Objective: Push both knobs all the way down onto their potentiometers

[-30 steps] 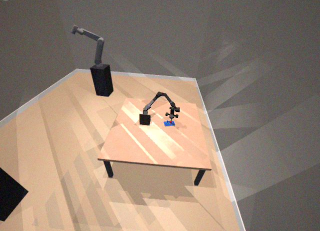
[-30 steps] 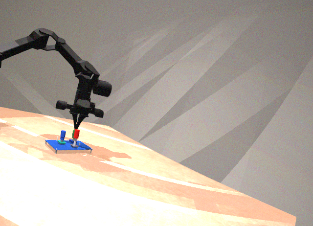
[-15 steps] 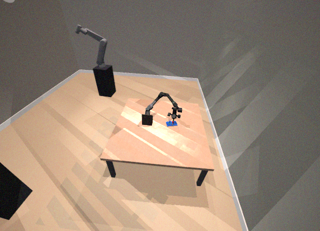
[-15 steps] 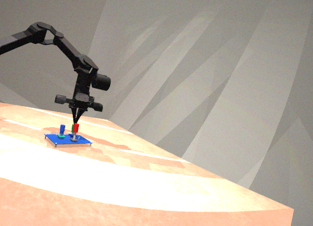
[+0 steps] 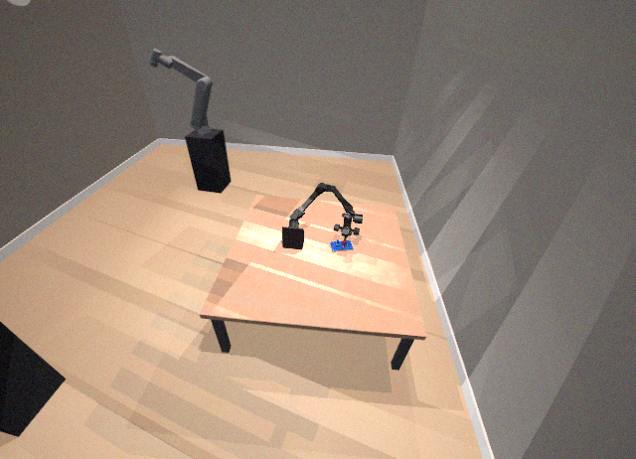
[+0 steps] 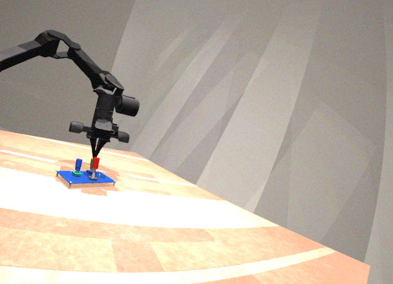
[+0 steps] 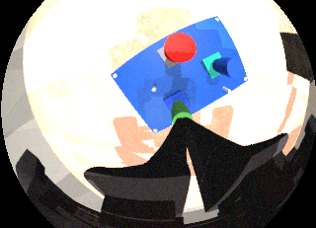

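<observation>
The blue circuit board (image 5: pixel 336 248) (image 6: pixel 74 179) (image 7: pixel 133 75) stands on short legs. The red knob (image 6: pixel 96 163) (image 7: pixel 180 46) sits high, with grey shaft showing between it and its grey potentiometer (image 6: pixel 93 177). The blue knob (image 6: pixel 78 164) (image 7: pixel 223 67) stands above the green potentiometer (image 6: pixel 77 173) (image 7: pixel 211 65), with little gap visible. The green knob (image 6: pixel 91 163) (image 7: pixel 181 111) stands over the blue potentiometer (image 7: pixel 170 101); its lower end is hidden behind the red knob in the exterior view. My gripper (image 6: pixel 94 156) (image 7: pixel 182 122) is shut and empty, its tips at the green knob's top; contact is unclear.
Small pins (image 7: pixel 154 89) (image 7: pixel 226 89) rise from the board. The arm's black base (image 5: pixel 292 237) stands on the wooden table (image 5: pixel 318 295), left of the board in the top view. Another arm (image 5: pixel 201 102) stands on a black pedestal (image 5: pixel 209 161) beyond the table.
</observation>
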You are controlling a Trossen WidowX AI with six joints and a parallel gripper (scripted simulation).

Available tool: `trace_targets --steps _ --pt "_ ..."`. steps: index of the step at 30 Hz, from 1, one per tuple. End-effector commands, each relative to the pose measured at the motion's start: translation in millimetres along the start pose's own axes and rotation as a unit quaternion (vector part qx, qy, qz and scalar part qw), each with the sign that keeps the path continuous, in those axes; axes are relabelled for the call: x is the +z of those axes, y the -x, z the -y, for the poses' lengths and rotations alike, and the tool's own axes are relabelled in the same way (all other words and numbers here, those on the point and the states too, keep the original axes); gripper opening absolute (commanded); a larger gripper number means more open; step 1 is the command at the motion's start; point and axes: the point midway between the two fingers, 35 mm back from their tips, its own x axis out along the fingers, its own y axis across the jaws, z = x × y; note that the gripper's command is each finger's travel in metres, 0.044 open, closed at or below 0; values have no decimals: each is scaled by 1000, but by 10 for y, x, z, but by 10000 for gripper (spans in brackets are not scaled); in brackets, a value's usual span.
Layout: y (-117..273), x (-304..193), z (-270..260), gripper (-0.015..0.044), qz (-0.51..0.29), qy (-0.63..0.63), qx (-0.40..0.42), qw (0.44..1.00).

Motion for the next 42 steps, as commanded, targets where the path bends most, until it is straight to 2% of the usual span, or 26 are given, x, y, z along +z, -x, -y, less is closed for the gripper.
trace_targets --steps 1,19,37,42 --pt "-74 -11 4 0 -1 2 -4 1000" --pt "-74 -11 4 0 -1 2 -4 1000" --pt "172 -9 1 0 0 2 -4 1000" --pt "109 16 31 131 0 -5 -10 1000"
